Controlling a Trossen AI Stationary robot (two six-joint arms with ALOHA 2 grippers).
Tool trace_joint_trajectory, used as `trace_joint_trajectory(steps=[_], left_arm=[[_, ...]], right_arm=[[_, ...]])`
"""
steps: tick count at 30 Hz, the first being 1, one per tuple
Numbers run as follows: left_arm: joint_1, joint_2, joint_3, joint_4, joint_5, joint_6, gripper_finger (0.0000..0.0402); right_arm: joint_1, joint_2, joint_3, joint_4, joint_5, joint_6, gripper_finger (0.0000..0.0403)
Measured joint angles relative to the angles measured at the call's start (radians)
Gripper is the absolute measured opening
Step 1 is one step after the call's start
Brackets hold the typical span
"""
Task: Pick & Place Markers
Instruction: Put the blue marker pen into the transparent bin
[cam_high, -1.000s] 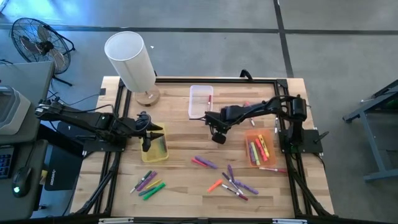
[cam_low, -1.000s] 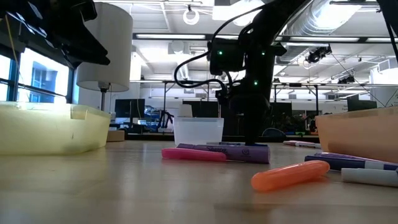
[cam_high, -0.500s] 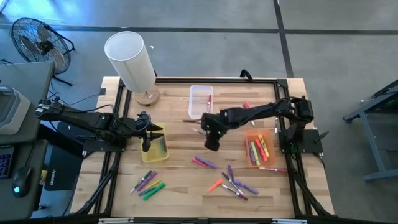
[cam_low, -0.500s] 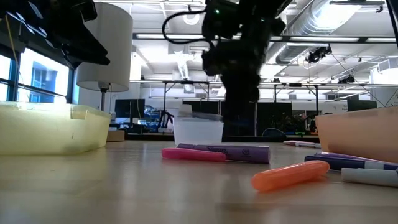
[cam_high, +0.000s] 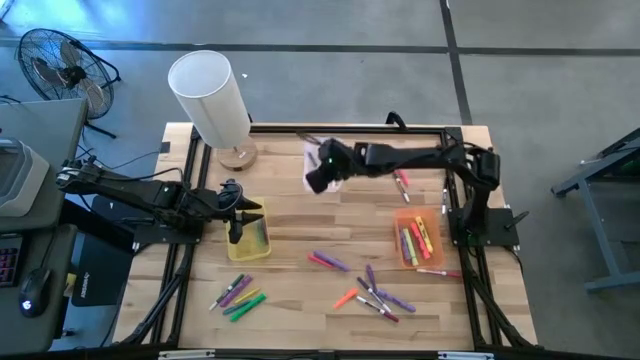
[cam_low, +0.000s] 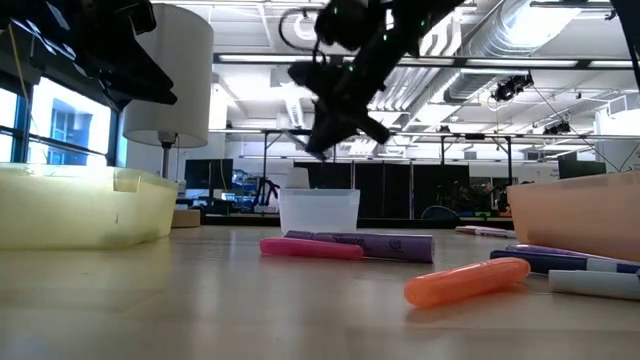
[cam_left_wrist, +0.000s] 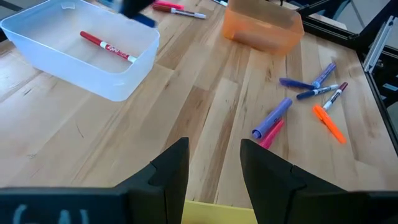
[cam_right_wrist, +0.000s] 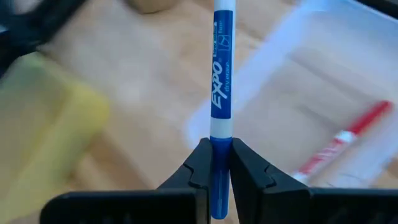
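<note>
The right gripper (cam_right_wrist: 214, 163) is clamping a blue marker (cam_right_wrist: 221, 99) between its fingers and is hanging above the clear bin (cam_left_wrist: 118, 87) at the far middle of the table (cam_high: 300, 300). One red marker (cam_left_wrist: 107, 47) is lying inside that bin. The left gripper (cam_left_wrist: 214, 163) is waiting over the yellow bin (cam_high: 250, 238) with its fingers standing apart and holding nothing. Several markers are lying in the orange bin (cam_high: 400, 240). Loose markers (cam_high: 375, 292) are lying scattered across the near half of the table, purple, pink and orange among them.
</note>
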Motion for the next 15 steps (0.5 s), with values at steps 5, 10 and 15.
trace_joint_trajectory(steps=[5, 10, 15], left_arm=[[0.000, 0.000, 0.000, 0.000, 0.000, -0.001, 0.0143], [0.000, 0.000, 0.000, 0.000, 0.000, -0.001, 0.0143], [0.000, 0.000, 0.000, 0.000, 0.000, -0.001, 0.0143]], right_arm=[[-0.077, 0.041, -0.001, -0.026, -0.013, 0.027, 0.0026], [-0.096, 0.080, -0.002, -0.027, -0.025, 0.019, 0.0031], [-0.096, 0.080, -0.001, -0.026, -0.025, -0.001, 0.0060]])
